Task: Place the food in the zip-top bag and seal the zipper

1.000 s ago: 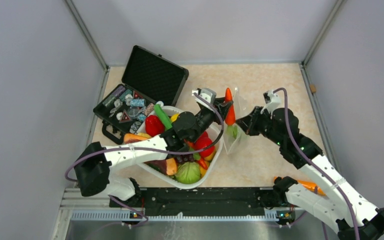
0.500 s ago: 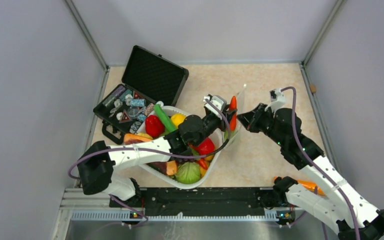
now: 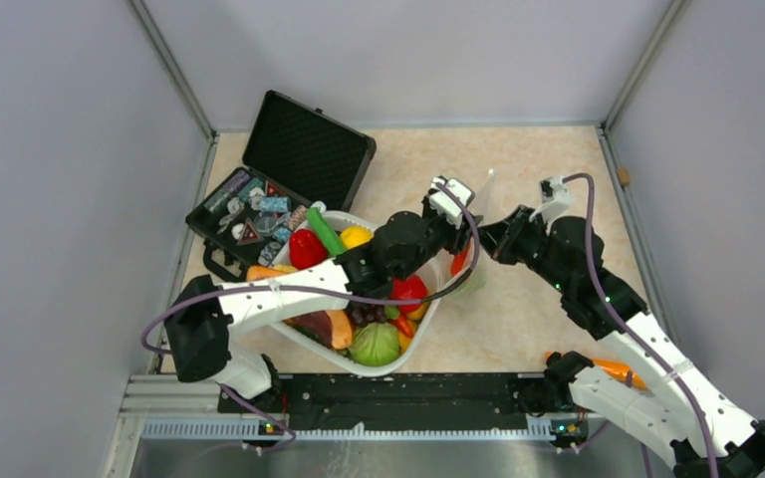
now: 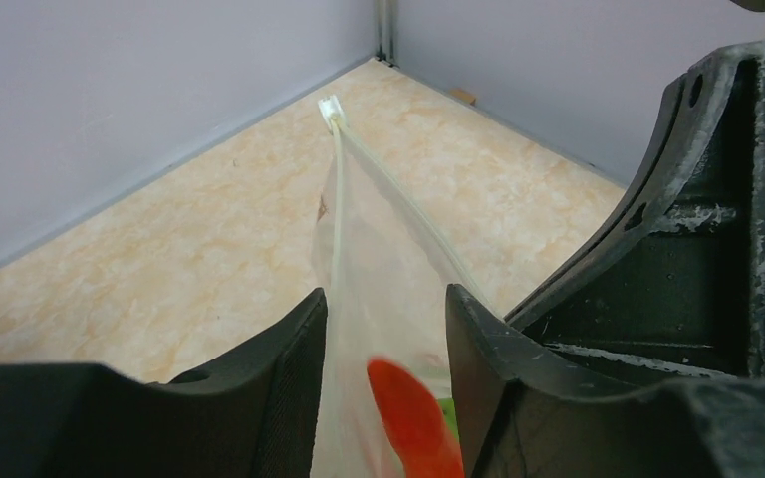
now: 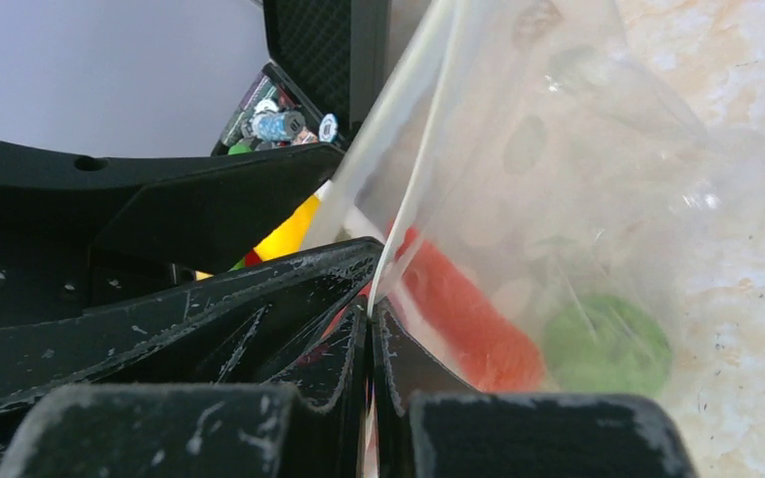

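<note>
Left claw (image 4: 386, 299) released over the bag mouth; right claw (image 5: 371, 324) clenched on the bag edge.
Left claw's jaws stand apart, straddling the mouth of the zip-top bag (image 4: 379, 249). The red piece (image 4: 413, 418) is between the fingers, touching neither; the right wrist view shows it behind the film. Right claw is pinched flat on the bag's near edge, holding it upright over the table (image 3: 548, 169), just right of the white basket (image 3: 428, 317). Zipper (image 4: 337, 189) is unsealed, its strip running up to the far corner. Green piece (image 5: 603, 344) is low in the bag beside the red one. Lemon (image 3: 355, 237) and green pod (image 3: 324, 231) are in the basket. Left arm lies across the basket; open black case (image 3: 304, 149) is behind it.
</note>
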